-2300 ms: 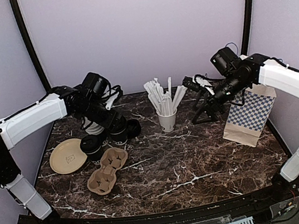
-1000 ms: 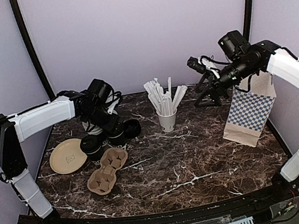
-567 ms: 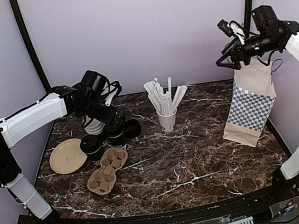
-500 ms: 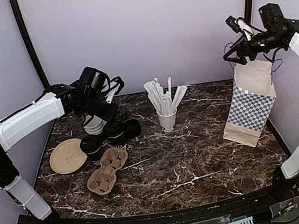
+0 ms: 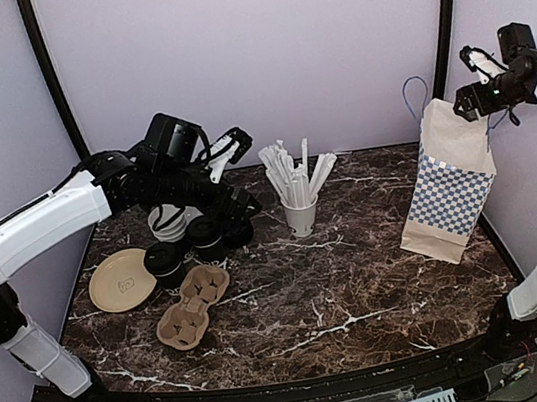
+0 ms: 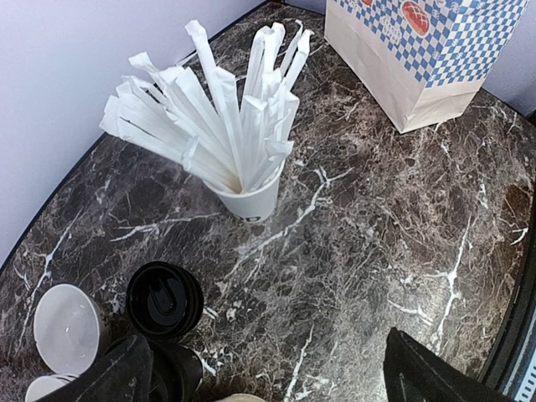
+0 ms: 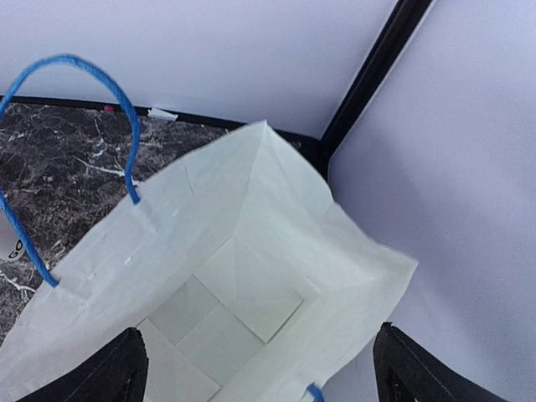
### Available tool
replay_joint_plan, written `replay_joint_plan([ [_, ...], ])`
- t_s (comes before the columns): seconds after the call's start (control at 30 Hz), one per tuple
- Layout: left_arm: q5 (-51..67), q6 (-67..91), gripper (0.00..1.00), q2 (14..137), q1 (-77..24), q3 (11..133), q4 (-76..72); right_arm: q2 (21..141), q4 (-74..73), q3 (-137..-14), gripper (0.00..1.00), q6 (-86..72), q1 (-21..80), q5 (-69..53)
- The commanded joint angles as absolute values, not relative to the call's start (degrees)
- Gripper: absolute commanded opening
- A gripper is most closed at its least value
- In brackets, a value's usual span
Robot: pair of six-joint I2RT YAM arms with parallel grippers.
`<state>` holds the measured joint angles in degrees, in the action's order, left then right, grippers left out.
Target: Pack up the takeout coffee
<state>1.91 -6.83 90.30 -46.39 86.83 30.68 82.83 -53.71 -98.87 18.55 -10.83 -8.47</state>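
Cardboard cup carrier beside takeout coffee

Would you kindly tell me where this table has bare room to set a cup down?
The widest bare stretch of table lies along the near edge, from the cup carrier to the paper bag. Another patch lies between the straw cup and that bag. The rear left is crowded: takeout coffee, plate and cup stack huddle together.
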Motion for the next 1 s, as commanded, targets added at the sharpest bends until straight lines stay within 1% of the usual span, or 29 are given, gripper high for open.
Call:
replay_joint_plan([
  [0.0, 1.22, -7.13, 0.99, 88.7, -46.28, 84.44, 28.9, 76.83, -51.92, -93.46, 0.98, 16.46, -10.85, -3.28],
  [0.23, 0.77, -6.9, 0.99, 89.52, -46.27, 84.55, 29.26, 71.59, -49.87, -85.2, 0.98, 12.58, -11.69, -0.28],
  [0.43, 0.71, -6.88, 0.99, 90.14, -46.26, 85.04, 29.51, 69.08, -47.57, -86.72, 0.98, 12.74, -12.54, 3.98],
  [0.57, 0.64, -6.93, 0.99, 90.09, -46.32, 85.04, 29.36, 66.95, -46.58, -89.15, 0.98, 13.81, -12.75, 0.43],
  [0.7, 0.7, -7.12, 0.99, 90.53, -46.32, 85.66, 29.9, 68.44, -49.71, -93.06, 0.98, 12.75, -16.55, -1.63],
  [0.87, 0.69, -7.12, 0.99, 90.48, -46.27, 85.69, 30.24, 65.86, -51.95, -87.11, 0.98, 9.61, -19.2, -9.74],
  [0.97, 0.68, -7.16, 0.99, 90.77, -46.27, 85.78, 30.49, 64.42, -52.36, -83.6, 0.98, 7.28, -20.27, -12.15],
])
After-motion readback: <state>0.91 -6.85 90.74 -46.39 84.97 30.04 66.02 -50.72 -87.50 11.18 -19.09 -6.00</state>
